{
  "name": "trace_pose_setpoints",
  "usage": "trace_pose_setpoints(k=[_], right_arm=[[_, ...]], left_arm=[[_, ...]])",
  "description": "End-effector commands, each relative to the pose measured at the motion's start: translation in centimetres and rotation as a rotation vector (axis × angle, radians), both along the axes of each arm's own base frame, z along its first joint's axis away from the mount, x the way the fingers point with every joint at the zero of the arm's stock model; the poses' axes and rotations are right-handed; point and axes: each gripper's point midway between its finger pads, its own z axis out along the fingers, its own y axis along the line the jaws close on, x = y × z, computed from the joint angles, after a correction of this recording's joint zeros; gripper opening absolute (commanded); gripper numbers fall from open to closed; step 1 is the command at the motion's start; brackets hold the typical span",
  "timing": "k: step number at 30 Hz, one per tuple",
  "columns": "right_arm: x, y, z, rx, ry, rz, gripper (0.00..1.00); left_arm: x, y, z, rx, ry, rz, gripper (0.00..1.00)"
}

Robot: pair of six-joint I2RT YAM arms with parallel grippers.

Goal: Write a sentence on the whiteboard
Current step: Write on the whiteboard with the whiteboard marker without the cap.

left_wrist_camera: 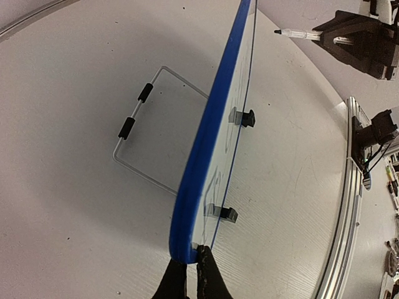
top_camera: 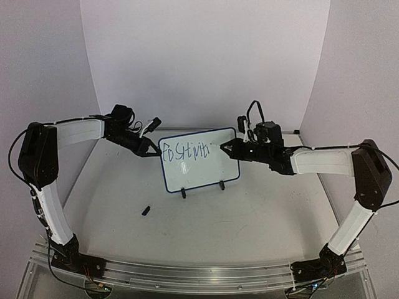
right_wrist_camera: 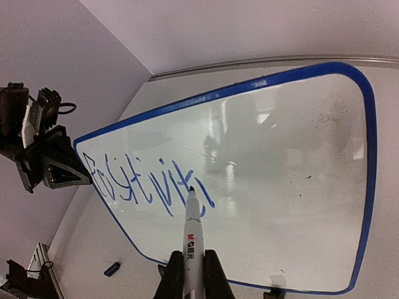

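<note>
The whiteboard [top_camera: 199, 158], white with a blue frame, stands tilted on two black clip feet mid-table. One line of the sentence [top_camera: 184, 152], blue handwriting reading roughly "Positivit", runs along its upper left; it also shows in the right wrist view [right_wrist_camera: 146, 180]. My left gripper [top_camera: 153, 150] is shut on the board's left edge [left_wrist_camera: 187, 246]. My right gripper [top_camera: 224, 147] is shut on a white marker [right_wrist_camera: 192, 240], its tip at the end of the writing. The marker also shows in the left wrist view [left_wrist_camera: 299, 35].
The marker's black cap [top_camera: 146, 210] lies on the table in front of the board, left of centre. A wire stand [left_wrist_camera: 140, 134] props the board from behind. Purple walls close in on both sides and the back. An aluminium rail [top_camera: 199, 274] runs along the near edge.
</note>
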Motion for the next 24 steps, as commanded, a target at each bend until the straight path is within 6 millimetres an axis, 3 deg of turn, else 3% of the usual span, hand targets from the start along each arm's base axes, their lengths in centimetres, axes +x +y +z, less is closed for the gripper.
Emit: trace_pose_setpoints(k=[1, 13, 24], right_arm=[[1.0, -0.1, 2.7, 0.016, -0.066, -0.031, 0.0], [2.7, 0.3, 0.5, -0.028, -0.031, -0.067, 0.0], [1.9, -0.3, -1.9, -0.064, 0.023, -0.064, 0.0]], left_arm=[[0.4, 0.0, 1.4, 0.033, -0.086, -0.014, 0.0], [0.5, 0.0, 1.3, 0.033, -0.084, -0.014, 0.0], [0.4, 0.0, 1.4, 0.032, -0.085, -0.014, 0.0]])
